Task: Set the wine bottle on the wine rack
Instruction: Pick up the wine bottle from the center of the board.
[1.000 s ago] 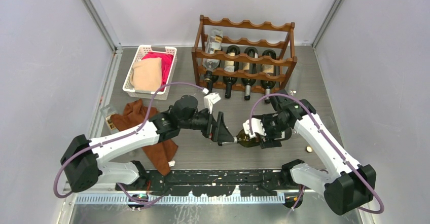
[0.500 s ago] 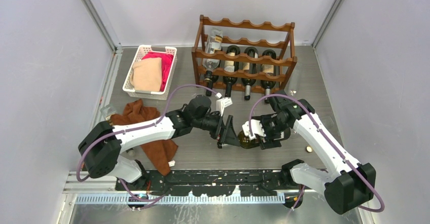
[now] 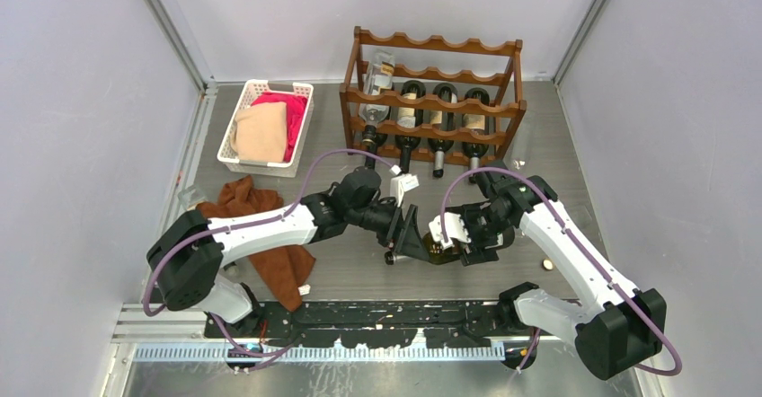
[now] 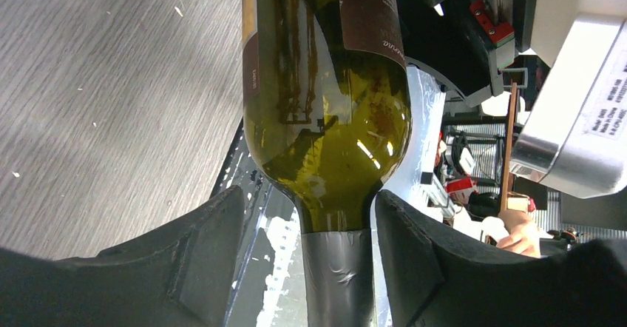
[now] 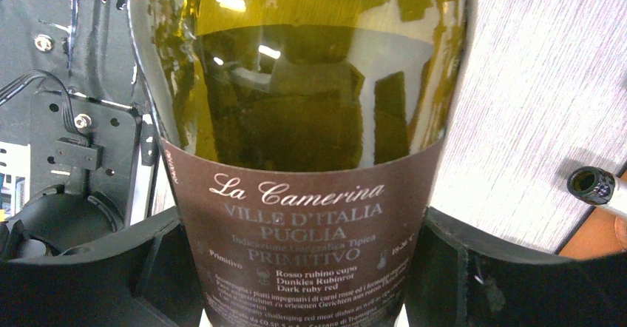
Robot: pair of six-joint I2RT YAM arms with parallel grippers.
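— What's the left gripper [image 4: 309, 216] doing?

— It's low in the middle of the overhead view. Its jaws stand either side of the neck of the wine bottle [image 4: 325, 120] with a gap on both sides, so it grips nothing.

— And the bottle itself?

— It's on its side, below the wine rack [image 3: 431, 103] in the frame and well apart from it. It's clear of the table.

— What's holding it, then?

— To its right, the right gripper [image 5: 303, 260] is clamped across the labelled body.

— How will it handle?

— It's stiff glass and looks empty, so I'd guess it's slick and breakable. The paper label looks the surest place to hold. I'd use the thin foil-wrapped neck only for steering, since the weight would swing from there.
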